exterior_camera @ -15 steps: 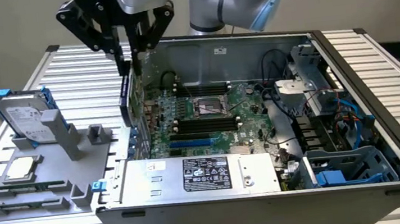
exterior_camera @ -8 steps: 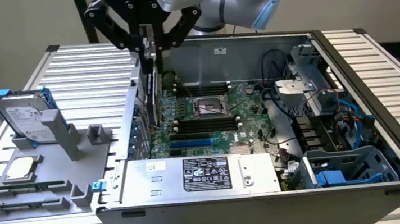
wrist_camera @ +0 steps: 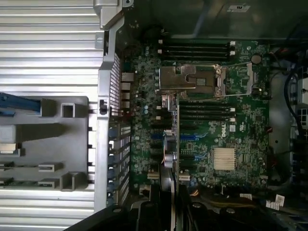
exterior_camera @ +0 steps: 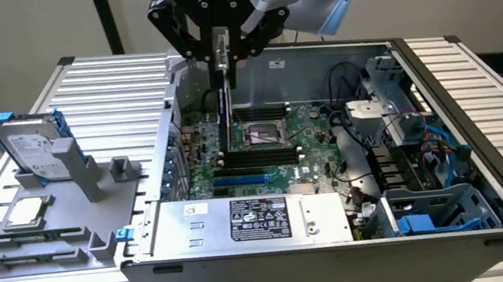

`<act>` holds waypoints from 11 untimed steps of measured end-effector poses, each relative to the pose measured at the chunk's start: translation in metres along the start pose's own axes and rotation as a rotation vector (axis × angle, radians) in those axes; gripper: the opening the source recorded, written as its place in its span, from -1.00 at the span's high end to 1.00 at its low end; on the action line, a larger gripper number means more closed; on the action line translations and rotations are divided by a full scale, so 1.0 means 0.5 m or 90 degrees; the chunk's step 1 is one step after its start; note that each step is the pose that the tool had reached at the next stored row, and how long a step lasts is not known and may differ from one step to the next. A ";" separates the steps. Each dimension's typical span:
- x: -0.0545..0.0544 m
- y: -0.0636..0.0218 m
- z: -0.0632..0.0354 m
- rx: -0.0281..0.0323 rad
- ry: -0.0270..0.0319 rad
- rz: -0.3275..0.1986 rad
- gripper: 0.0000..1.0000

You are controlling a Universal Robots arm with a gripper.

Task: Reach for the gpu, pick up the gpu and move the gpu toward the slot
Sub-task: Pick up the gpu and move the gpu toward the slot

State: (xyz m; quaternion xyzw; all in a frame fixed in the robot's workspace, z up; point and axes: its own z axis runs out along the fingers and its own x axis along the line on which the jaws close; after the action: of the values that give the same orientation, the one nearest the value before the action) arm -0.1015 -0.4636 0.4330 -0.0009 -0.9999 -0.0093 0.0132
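Exterior view: raised, angled down at the open computer case (exterior_camera: 340, 252). Wrist view: apparently straight down, nearer; both show the motherboard (wrist_camera: 216, 120).

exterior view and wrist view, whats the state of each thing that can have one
gpu: held on edge, hanging above the motherboard
gripper: shut on the gpu
computer case: side open, lying flat
motherboard: mounted in the case, cpu socket bare
hard drive: standing upright in the grey fixture
processor chip: lying flat on the fixture
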 end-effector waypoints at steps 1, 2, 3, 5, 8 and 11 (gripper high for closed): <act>-0.006 0.004 0.001 0.0000 0.0002 0.000 0.48; -0.012 0.008 0.002 0.0001 0.0004 0.000 0.48; -0.017 0.013 0.004 0.0001 0.0006 0.000 0.48; -0.029 0.021 0.007 0.0002 0.0010 0.000 0.48; -0.049 0.032 0.010 0.0004 0.0017 0.000 0.48; -0.071 0.039 0.015 0.0007 0.0030 0.000 0.48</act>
State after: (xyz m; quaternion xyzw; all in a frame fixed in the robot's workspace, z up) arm -0.0664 -0.4441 0.4249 -0.0009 -0.9998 -0.0087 0.0155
